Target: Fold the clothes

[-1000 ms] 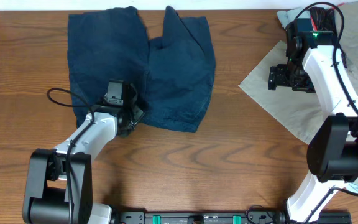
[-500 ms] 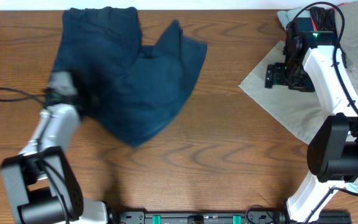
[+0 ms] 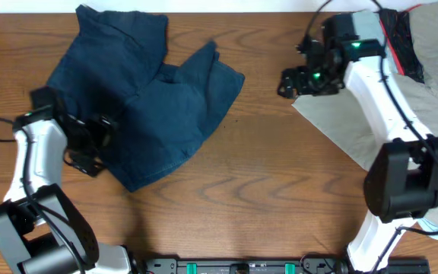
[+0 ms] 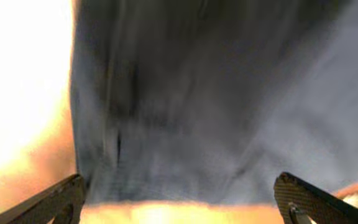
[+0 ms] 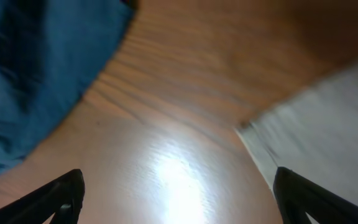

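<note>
Navy denim shorts (image 3: 154,106) lie rumpled and skewed diagonally on the wooden worktop (image 3: 280,175) | left jaws: apart, shorts' near edge straight ahead, just beyond the tips | right jaws: apart over bare wood, shorts ahead-left and well apart, beige cloth (image 3: 356,129) ahead-right | judgement: left arm (image 3: 25,156) is nearer and better placed to grasp.

I see a brown wooden desk (image 3: 280,175) carrying rumpled navy shorts (image 3: 150,106) toward its left and far side, and a beige garment (image 3: 337,122) spread at its right edge.
</note>
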